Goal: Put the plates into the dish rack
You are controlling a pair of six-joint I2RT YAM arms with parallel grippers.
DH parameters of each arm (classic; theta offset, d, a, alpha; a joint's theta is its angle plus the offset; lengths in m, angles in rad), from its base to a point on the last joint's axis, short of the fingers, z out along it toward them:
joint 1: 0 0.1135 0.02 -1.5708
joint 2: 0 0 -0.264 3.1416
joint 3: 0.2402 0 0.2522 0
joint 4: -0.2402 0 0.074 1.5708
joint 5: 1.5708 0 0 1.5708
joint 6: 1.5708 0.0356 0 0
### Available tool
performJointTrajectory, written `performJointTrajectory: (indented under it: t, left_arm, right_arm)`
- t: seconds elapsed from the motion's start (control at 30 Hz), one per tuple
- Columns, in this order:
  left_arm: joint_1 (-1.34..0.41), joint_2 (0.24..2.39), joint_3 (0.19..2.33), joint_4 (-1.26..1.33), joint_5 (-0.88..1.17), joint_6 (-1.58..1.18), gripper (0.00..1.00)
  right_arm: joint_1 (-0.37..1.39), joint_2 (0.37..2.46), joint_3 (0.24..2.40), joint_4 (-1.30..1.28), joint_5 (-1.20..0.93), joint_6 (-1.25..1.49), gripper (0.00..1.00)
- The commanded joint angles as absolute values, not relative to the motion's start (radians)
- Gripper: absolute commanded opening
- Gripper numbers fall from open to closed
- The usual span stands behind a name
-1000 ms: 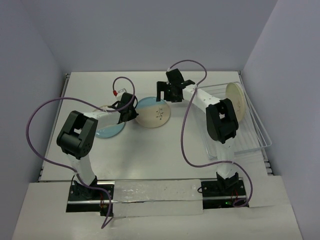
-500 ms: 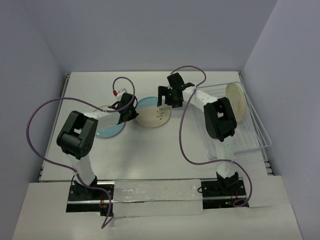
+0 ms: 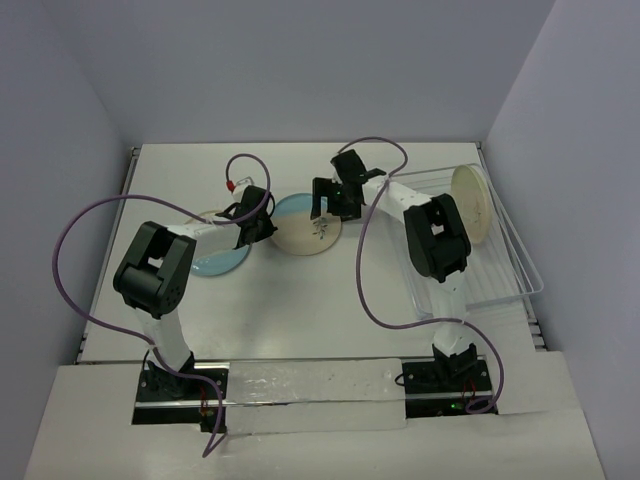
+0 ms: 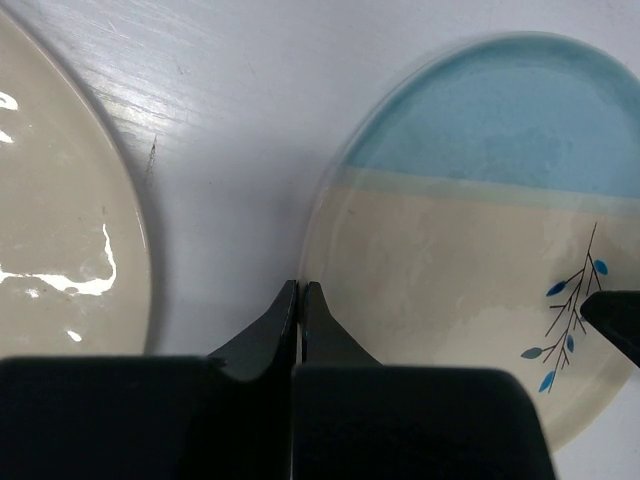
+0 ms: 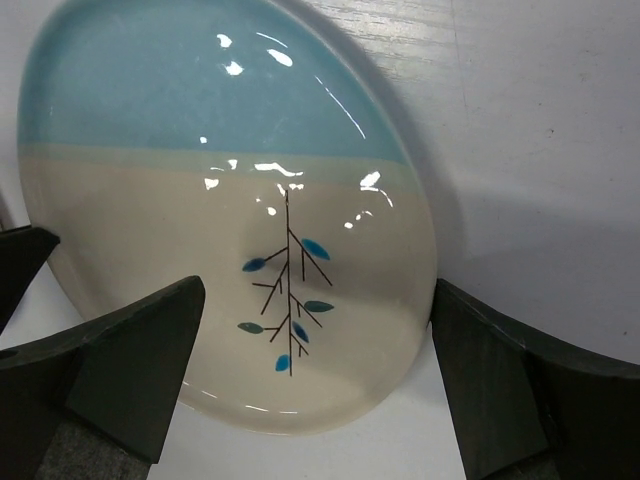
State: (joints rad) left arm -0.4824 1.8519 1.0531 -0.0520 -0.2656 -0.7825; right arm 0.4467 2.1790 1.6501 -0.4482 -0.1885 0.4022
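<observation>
1. A round cream plate with a light blue part and a dark sprig motif (image 3: 308, 228) lies flat on the white surface (image 3: 300, 300), between the ends of the two arms.
2. The left arm's fingers (image 4: 272, 330) are clenched together with nothing between them. Their tips sit low on the surface, right at this plate's rim.
3. The right arm's fingers (image 5: 140, 365) are released and spread wide, one on either side of the same plate's cream end. Neither visibly touches it.
4. A second round cream and light blue plate (image 3: 215, 258) lies flat just to the left, partly under the left arm. A narrow strip of surface separates it from the first plate.
5. A third round cream plate (image 3: 472, 203) stands tilted on edge at the far end of the clear rectangular plastic dish rack (image 3: 500, 275) on the right, well apart from the other two.
</observation>
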Motion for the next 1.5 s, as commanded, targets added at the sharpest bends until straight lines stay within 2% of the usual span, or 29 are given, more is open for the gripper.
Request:
performJointTrajectory:
  t: [0.0,0.2,0.4,1.07,1.2,1.3,1.37,1.47]
  left_arm:
    - [-0.486,1.881,1.029,-0.068,-0.220,-0.764,0.00]
    - [-0.493,1.859,1.011,-0.039,-0.190,-0.765,0.00]
    - [-0.510,1.848,0.999,-0.024,-0.186,-0.773,0.00]
    - [-0.518,1.829,0.966,0.060,-0.117,-0.772,0.00]
    - [-0.518,1.819,0.954,0.066,-0.126,-0.772,0.00]
    - [-0.518,1.821,0.960,0.062,-0.124,-0.770,0.00]
    - [-0.518,1.820,0.959,0.061,-0.125,-0.770,0.00]
    - [-0.518,1.811,0.951,0.067,-0.122,-0.771,0.00]
  right_arm:
    - [0.459,2.126,1.615,-0.421,-0.341,0.383,0.99]
    - [0.456,1.979,1.571,-0.325,-0.530,0.368,0.98]
    - [0.457,1.871,1.529,-0.279,-0.534,0.379,0.96]
    - [0.495,1.962,1.521,-0.144,-0.583,0.544,0.80]
    - [0.503,1.955,1.496,-0.117,-0.575,0.566,0.72]
    - [0.512,1.953,1.486,-0.114,-0.555,0.568,0.69]
    - [0.513,1.948,1.478,-0.114,-0.521,0.573,0.59]
    - [0.517,1.928,1.461,-0.118,-0.443,0.569,0.34]
